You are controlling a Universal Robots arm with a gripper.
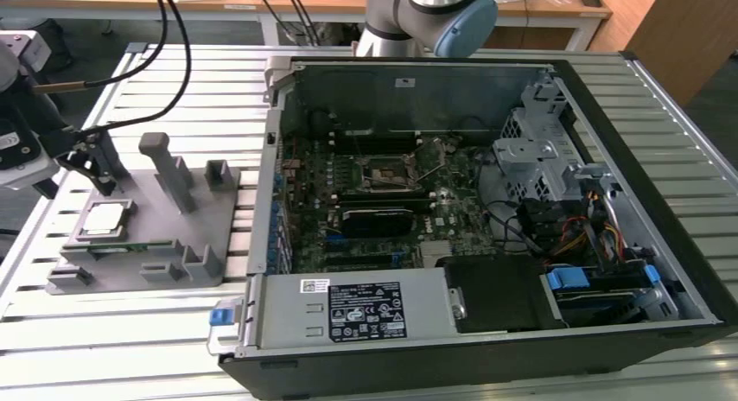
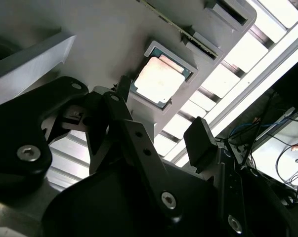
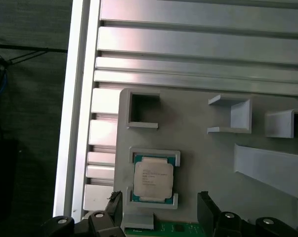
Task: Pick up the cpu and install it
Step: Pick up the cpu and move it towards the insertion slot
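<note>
The cpu is seen lying flat in a square pocket of a grey tray, silver top up. The tray is set on a slatted metal counter, towards the exterior view's left. In both wrist views the cpu is framed by the pocket's raised corners, and a strip of green board is seen at the tray's edge just beside it.

The claw is held over the tray, near the cpu and apart from it. In the first wrist view the claw is seen spread wide. Its two black fingers are set further apart than the cpu is broad, and nothing is gripped between them. The same open, empty state is shown in the second wrist view.

An open computer case is laid on the counter at the exterior view's right, close beside the tray. The motherboard is exposed inside it, and a square socket with a metal frame is seen near its middle.
</note>
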